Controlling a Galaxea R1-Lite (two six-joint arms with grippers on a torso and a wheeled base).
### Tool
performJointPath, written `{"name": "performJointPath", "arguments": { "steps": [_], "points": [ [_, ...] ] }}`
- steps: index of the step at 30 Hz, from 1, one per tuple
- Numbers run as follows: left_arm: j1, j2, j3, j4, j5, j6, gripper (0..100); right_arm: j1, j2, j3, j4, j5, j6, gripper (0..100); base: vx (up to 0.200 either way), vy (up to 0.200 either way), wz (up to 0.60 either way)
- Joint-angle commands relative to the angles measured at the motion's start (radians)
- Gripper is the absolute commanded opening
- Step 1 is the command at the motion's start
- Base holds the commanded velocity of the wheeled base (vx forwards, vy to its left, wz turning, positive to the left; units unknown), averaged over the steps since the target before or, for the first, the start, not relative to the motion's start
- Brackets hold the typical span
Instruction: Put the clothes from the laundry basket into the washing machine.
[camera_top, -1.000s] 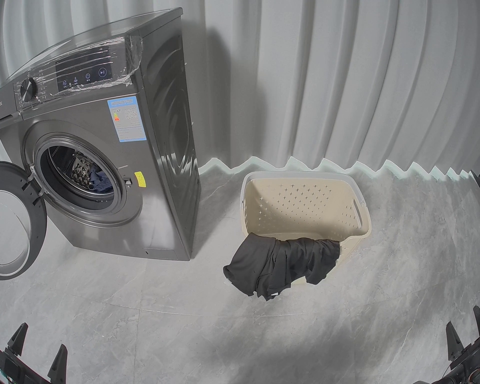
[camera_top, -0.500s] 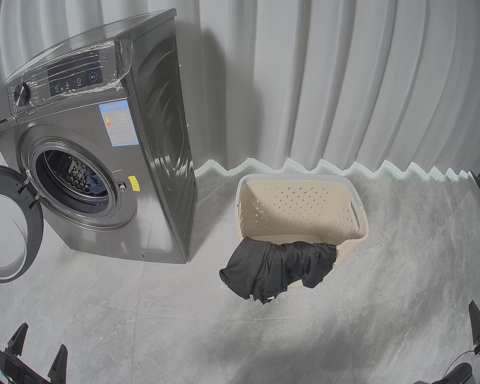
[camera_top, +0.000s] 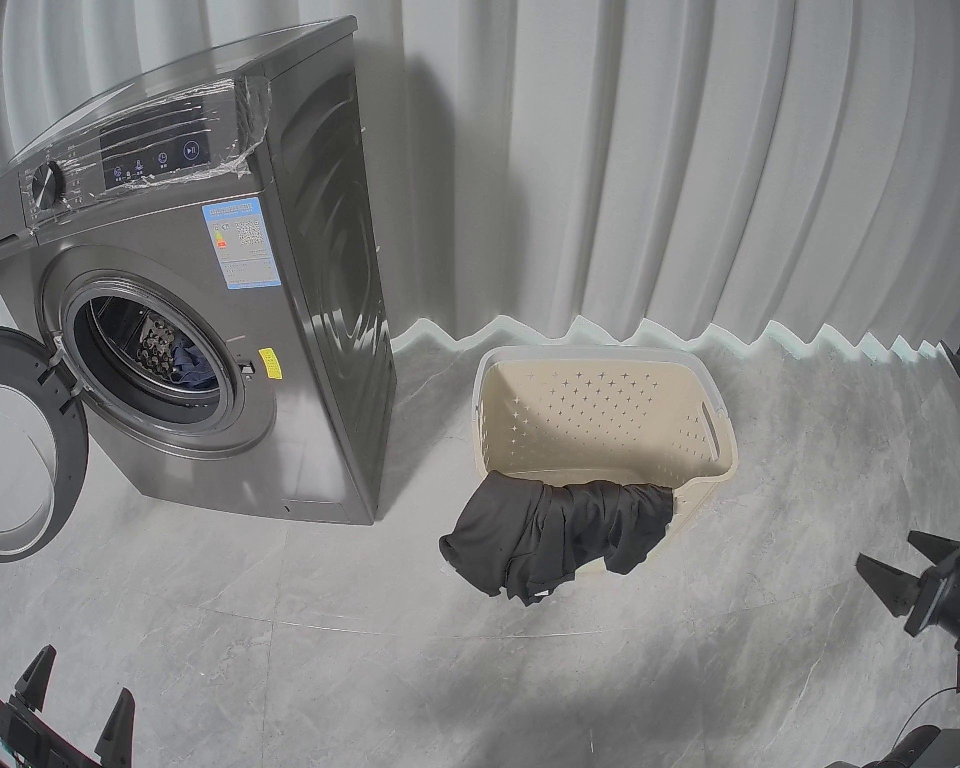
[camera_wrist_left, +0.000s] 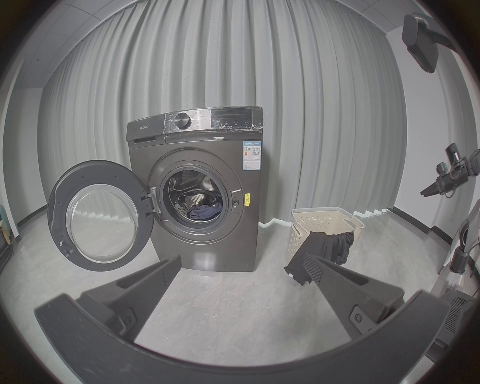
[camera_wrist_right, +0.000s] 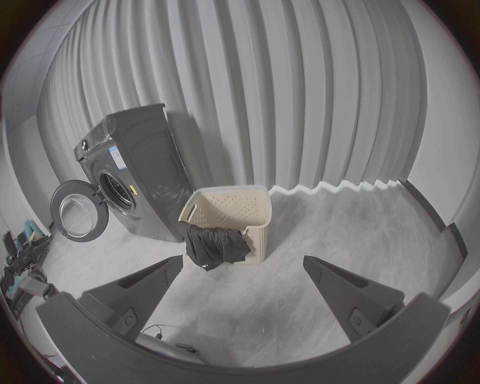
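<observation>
The black garment is draped over the near rim of the beige laundry basket, and most of the cloth hangs outside the wall toward the floor. No other clothing is seen in the basket. The washing machine stands to the left of the basket with its round door swung wide open, and a blue garment lies in the drum. The left gripper is held low, well apart from the machine, with its fingers spread and nothing between them. The right gripper is held to the right of the basket, well apart from it, likewise spread and empty. The step in hand is judged to be the reach for the black garment. The right gripper should be brought down over the bunched folds at the rim and closed on several layers, not on a single hanging edge. The garment should be lifted clear of the rim before it is carried sideways, so that the basket is not dragged or tipped.
</observation>
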Motion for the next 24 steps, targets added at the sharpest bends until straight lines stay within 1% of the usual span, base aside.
{"name": "performJointPath", "arguments": {
  "steps": [1,5,6,10,15,19,24],
  "points": [
    [0.000,-0.016,0.016,0.000,0.000,0.000,100,0.029,0.366,-0.011,-0.140,0.004,0.038,100,0.000,0.000,0.00],
    [0.000,-0.016,0.016,0.000,0.000,-0.002,100,0.041,0.482,-0.006,-0.213,0.018,0.041,100,0.000,0.000,0.00],
    [0.000,-0.016,0.016,0.000,0.000,-0.002,100,0.054,0.534,-0.005,-0.247,0.029,0.041,100,0.000,0.000,0.00],
    [0.000,-0.016,0.016,0.000,-0.003,-0.002,100,0.078,0.623,-0.014,-0.281,0.039,0.045,100,0.000,0.000,0.00],
    [-0.001,-0.016,0.016,0.000,-0.003,-0.002,100,0.110,0.728,-0.046,-0.328,0.038,0.076,100,0.000,0.000,0.00],
    [-0.001,-0.016,0.016,0.000,-0.003,-0.002,100,0.133,0.793,-0.053,-0.382,0.033,0.079,100,0.000,0.000,0.00],
    [0.000,-0.016,0.016,0.000,-0.003,-0.002,100,0.155,0.867,-0.057,-0.420,0.032,0.079,100,0.000,0.000,0.00]
  ]
}}
